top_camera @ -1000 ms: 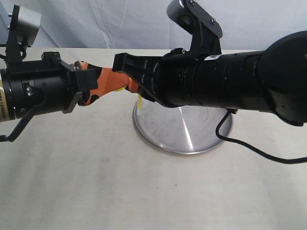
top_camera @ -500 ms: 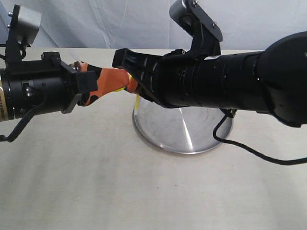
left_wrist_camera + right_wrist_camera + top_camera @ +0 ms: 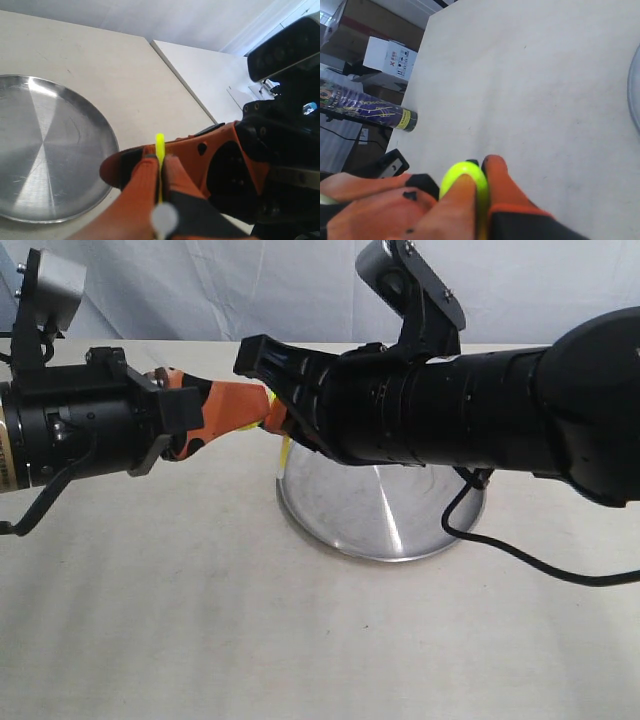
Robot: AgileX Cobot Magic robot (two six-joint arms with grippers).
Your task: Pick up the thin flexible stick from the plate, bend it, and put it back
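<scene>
Both grippers meet in the air over the near-left rim of the silver plate (image 3: 350, 515). My left gripper (image 3: 250, 405) is shut on the thin yellow-green stick (image 3: 160, 146), whose end pokes out past the orange fingertips (image 3: 146, 172). The right gripper (image 3: 278, 420) is shut on the same stick, which arches in a tight curve (image 3: 468, 172) over one fingertip. A short yellow piece of the stick (image 3: 288, 448) hangs below the meeting fingers. The plate (image 3: 45, 150) holds nothing that I can see.
A black cable (image 3: 520, 550) trails from the right arm onto the table beside the plate. Off the table's left edge in the right wrist view lie a purple tube (image 3: 370, 112) and a white box (image 3: 390, 57). The plate's rim (image 3: 635, 95) shows at the right wrist view's edge.
The right gripper has lifted and turned slightly against the left one, and the hanging yellow piece of stick has lengthened. The left arm has stayed put.
</scene>
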